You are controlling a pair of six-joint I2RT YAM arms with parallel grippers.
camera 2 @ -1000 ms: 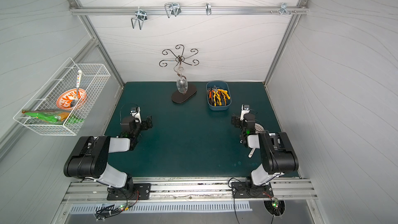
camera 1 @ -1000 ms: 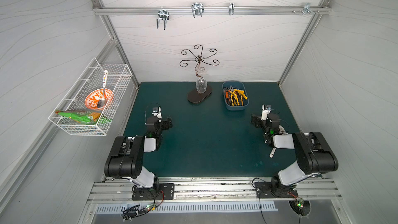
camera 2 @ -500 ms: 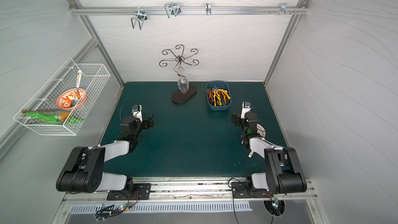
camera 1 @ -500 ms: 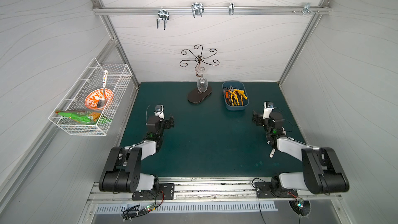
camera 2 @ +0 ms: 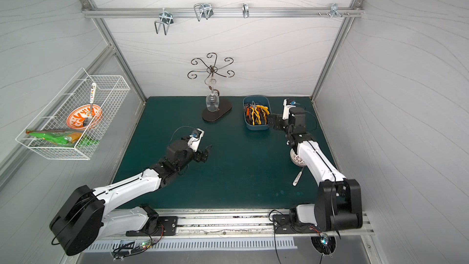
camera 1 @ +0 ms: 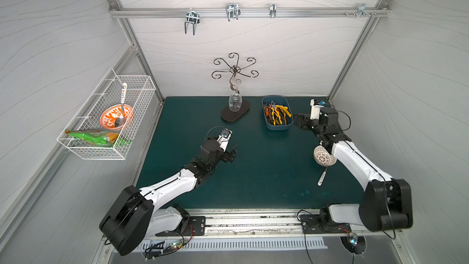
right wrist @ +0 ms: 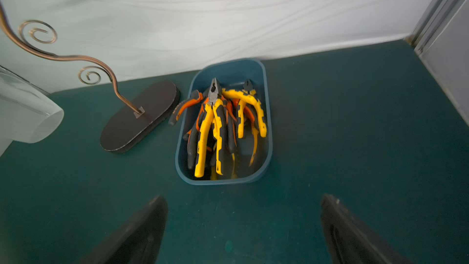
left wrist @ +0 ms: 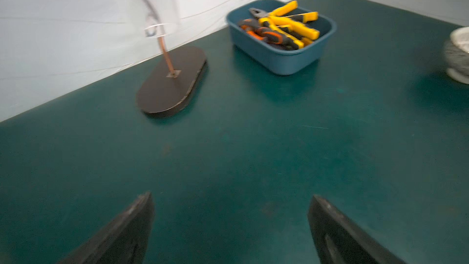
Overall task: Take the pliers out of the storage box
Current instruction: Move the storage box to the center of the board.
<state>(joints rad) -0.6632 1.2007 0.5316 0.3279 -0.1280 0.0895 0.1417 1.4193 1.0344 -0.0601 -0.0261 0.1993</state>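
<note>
On your far left, the white wire basket [camera 1: 83, 148] hangs on the side wall. It holds an orange patterned bowl [camera 1: 111, 120] with a spoon [camera 1: 121, 113] in it, and a green packet [camera 1: 91, 137].

Next comes the left claw [camera 1: 232, 153], over the middle of the green bench [camera 1: 266, 181]. Its jaws are spread wide with nothing between them. In the left wrist view you see only bare bench around the left claw [left wrist: 231, 196].

Behind it, near the back wall, is the scrolled metal stand [camera 1: 234, 116] on a dark oval base. A clear glass [camera 1: 234, 101] hangs upside down from it.

Just right of that base, the storage box [camera 1: 276, 126] sits on the bench close to the back wall. The pliers [camera 1: 278, 115] all lie heaped inside it, with yellow-and-black and orange-and-black handles. In the right wrist view, one orange handle of the pliers [right wrist: 210, 123] sticks out over the rim of the storage box [right wrist: 220, 181] on the stand's side.

The right claw [camera 1: 296, 122] is just beside the box's right wall, spread wide and empty. You cannot tell whether it touches the wall.

Farther right, partly under that arm, a white patterned bowl stands on the bench.
</note>
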